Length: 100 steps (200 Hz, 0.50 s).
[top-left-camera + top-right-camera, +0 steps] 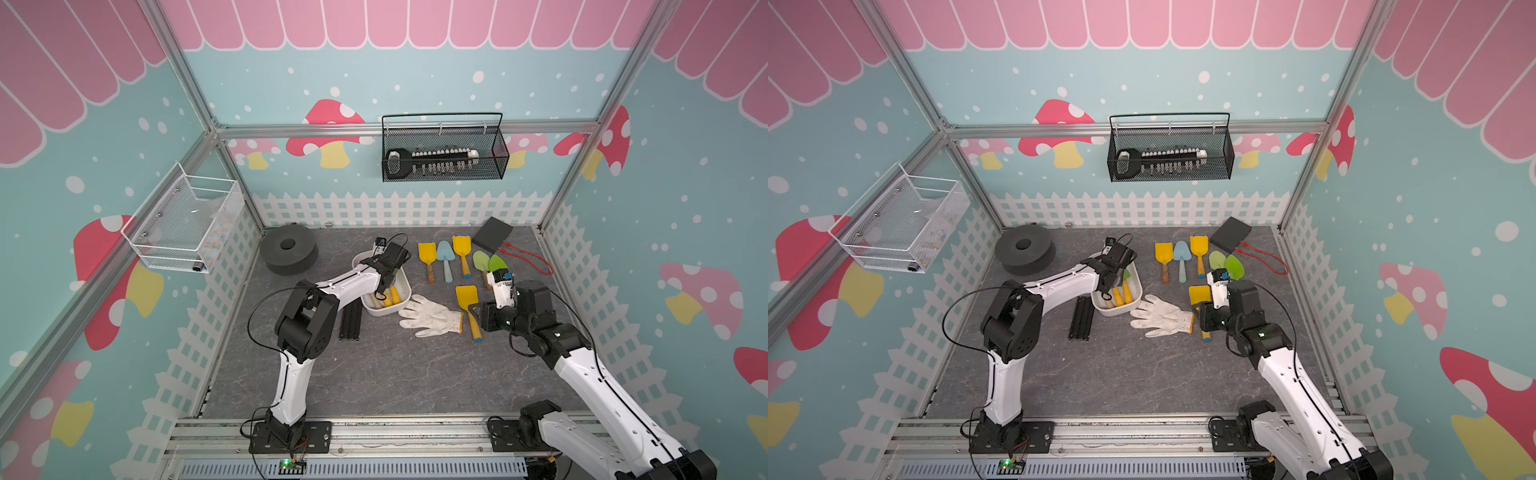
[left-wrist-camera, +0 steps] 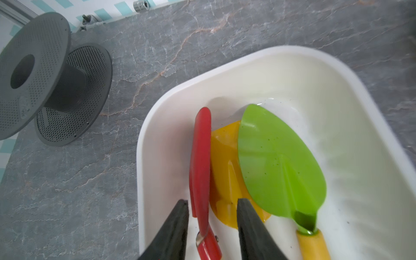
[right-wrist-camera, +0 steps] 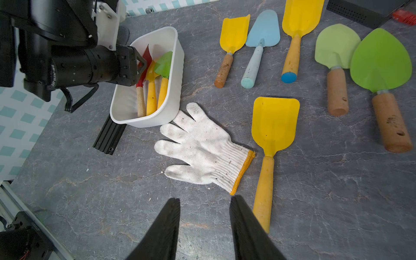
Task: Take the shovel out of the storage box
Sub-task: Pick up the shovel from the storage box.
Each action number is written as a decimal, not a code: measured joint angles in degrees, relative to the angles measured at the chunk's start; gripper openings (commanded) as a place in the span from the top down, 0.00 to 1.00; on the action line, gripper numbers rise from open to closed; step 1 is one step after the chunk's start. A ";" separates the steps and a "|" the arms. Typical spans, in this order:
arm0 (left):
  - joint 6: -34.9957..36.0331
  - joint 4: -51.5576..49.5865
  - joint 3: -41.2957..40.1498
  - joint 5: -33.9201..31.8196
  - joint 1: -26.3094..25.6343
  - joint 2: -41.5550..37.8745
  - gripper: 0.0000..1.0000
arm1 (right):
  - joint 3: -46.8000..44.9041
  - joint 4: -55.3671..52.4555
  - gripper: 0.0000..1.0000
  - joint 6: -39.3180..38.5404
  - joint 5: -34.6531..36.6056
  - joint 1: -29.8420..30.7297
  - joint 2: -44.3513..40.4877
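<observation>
- Grey marbled tabletop (image 2: 67,191) carries the white storage box (image 2: 140,171); inside lie a red shovel (image 2: 200,157) on edge, a yellow shovel (image 2: 225,162) and a green shovel (image 2: 276,162).
- Left gripper (image 2: 212,200) straddles the red blade near its neck, jaws apart, not clamped.
- Risk: closing on the thin upright blade may twist it loose or drag the neighbouring yellow shovel along.
- Right gripper (image 3: 204,198) hovers released and empty near the glove (image 3: 202,146).

nine shovels (image 3: 274,121), one glove (image 3: 202,148), one storage box (image 3: 177,74), one spool (image 1: 286,253), two baskets (image 1: 490,166).
</observation>
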 measured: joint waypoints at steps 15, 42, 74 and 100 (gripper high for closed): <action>0.00 -0.42 0.35 0.00 0.66 1.01 0.60 | 0.00 0.00 0.57 0.00 -0.02 0.00 -0.13; 0.00 -0.96 0.57 -0.46 1.46 1.73 0.63 | 0.00 0.00 0.57 0.00 -0.26 0.00 -0.15; 0.15 -1.16 1.77 -1.07 1.77 2.12 0.76 | 0.00 0.00 0.57 0.00 -0.39 0.00 0.00; 0.55 -1.07 2.38 -1.33 1.77 2.16 0.87 | 0.00 0.00 0.57 0.00 -0.59 0.00 0.35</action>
